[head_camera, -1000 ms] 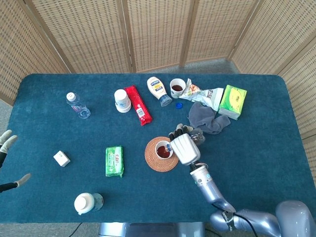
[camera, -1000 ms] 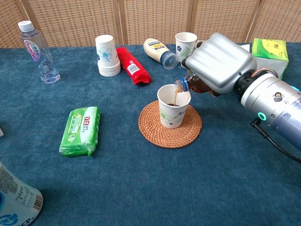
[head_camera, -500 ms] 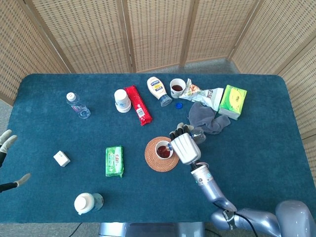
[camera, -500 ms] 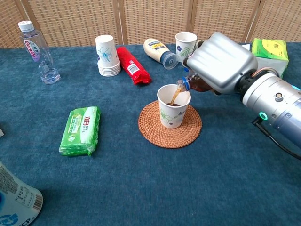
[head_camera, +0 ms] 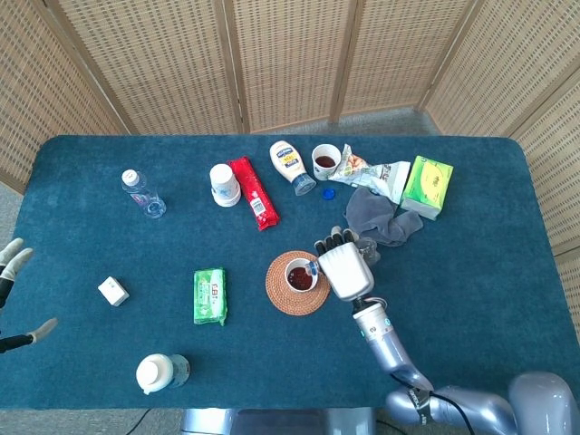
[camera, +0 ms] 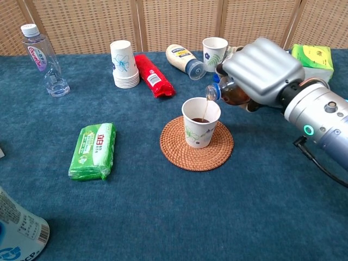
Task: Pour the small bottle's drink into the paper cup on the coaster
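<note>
We logged the bench (head_camera: 471, 299), covered in dark teal cloth, as the largest thing in view. Our right hand (camera: 265, 70) was wrapped around the small bottle (camera: 231, 95), fingers closed about its body. The small bottle lay tipped nearly level, its mouth over the far right rim of the paper cup (camera: 200, 123), and a thin brown stream ran from mouth into cup. The paper cup stood upright in the middle of the round woven coaster (camera: 196, 143), dark drink showing inside it from the head view.

Our left hand (head_camera: 9, 263) sat at the bench's left edge, only partly in frame; its fingers were spread open.

Further back we noted a grey cloth (head_camera: 378, 217), a green box (head_camera: 428, 186), a red packet (head_camera: 254, 205), a mayonnaise bottle (camera: 185, 60) on its side, a stack of cups (camera: 124, 72), and a second cup (camera: 214, 53) of dark liquid. A green pack (camera: 93, 150) lay left of the coaster, a water bottle (camera: 44, 60) stood far left, and a small blue cap (head_camera: 329, 193) lay near the second cup.
</note>
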`<state>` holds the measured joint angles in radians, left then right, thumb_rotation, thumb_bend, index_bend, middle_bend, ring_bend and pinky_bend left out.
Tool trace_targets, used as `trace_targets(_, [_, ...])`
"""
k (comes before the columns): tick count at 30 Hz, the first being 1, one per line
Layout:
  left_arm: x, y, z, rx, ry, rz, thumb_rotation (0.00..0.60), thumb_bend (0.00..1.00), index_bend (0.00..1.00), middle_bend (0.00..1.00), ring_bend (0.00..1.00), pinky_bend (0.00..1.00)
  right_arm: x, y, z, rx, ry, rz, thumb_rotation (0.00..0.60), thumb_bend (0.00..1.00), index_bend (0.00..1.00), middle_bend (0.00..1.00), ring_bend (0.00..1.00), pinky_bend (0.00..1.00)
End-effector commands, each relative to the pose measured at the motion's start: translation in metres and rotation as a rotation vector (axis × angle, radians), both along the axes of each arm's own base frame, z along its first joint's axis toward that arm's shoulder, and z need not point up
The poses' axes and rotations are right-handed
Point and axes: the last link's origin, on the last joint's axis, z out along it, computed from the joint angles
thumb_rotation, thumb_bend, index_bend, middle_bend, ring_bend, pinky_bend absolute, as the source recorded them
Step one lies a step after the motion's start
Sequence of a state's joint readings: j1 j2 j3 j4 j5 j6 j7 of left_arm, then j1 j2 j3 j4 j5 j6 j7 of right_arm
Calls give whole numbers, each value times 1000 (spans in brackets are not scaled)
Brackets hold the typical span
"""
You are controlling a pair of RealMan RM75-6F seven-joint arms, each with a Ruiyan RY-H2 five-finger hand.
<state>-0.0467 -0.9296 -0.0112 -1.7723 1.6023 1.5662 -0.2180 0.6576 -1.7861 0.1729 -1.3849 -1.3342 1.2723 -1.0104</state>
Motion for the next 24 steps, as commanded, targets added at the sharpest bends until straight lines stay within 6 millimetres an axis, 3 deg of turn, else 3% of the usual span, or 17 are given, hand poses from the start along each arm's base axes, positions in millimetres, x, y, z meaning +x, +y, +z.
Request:
trace_targets(1, [0, 0, 0, -2, 0, -2, 600, 115, 0, 0, 0, 0, -2, 3, 1, 32, -96, -56, 600, 779, 398, 537, 295, 726])
trace_targets(10, [0, 0, -1, -3, 4, 3, 600, 114, 0, 0, 0, 0, -5, 4, 12, 48, -287, -99, 600, 783, 405, 542, 295, 726])
trace_targets(24, [0, -1, -2, -3, 5, 6, 600, 115, 0, 0, 0, 0, -42, 7, 66, 17, -721, -213, 600, 787, 411, 542, 295, 726])
